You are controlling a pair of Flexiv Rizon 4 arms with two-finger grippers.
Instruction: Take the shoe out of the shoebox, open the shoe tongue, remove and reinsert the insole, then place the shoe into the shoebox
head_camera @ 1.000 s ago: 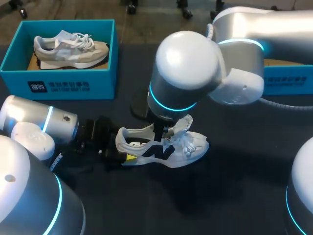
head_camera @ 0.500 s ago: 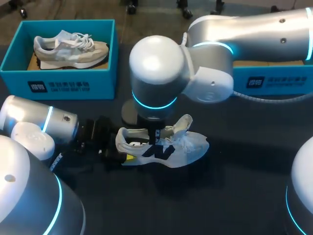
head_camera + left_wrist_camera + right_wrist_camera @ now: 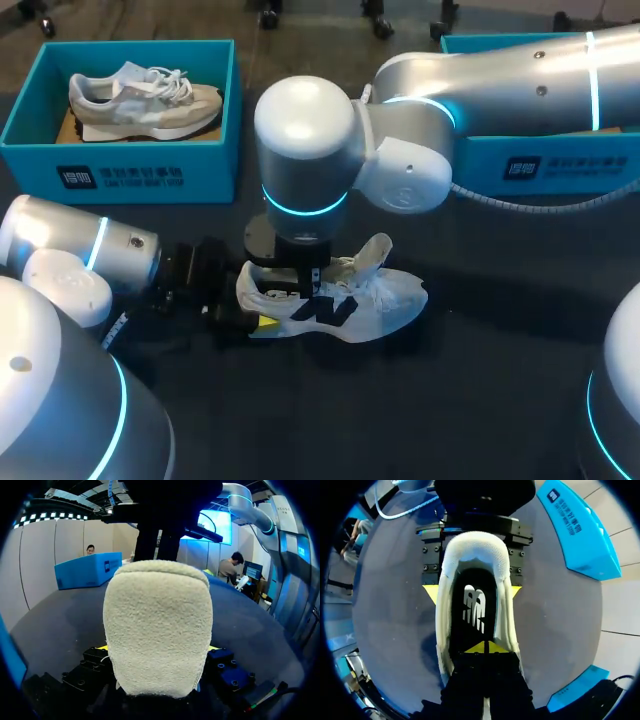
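On dark table (image 3: pixel 480 380), white mesh shoe (image 3: pixel 345 295); fleecy rounded heel (image 3: pixel 157 625) in left gripper (image 3: pixel 262 321)

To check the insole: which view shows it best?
The right wrist view: it looks straight into the shoe at the dark insole. In the head view the right arm mostly hides it; the left wrist shows only the heel.

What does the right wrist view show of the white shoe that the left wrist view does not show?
Only the right wrist view looks down into the white mesh sneaker: it shows the black insole with a white logo and the right gripper, yellow tips together over it. Only the left wrist view shows the fuzzy cream heel back from outside. Both show the sneaker held at the heel by the left gripper, and each catches a blue cardboard shoebox.
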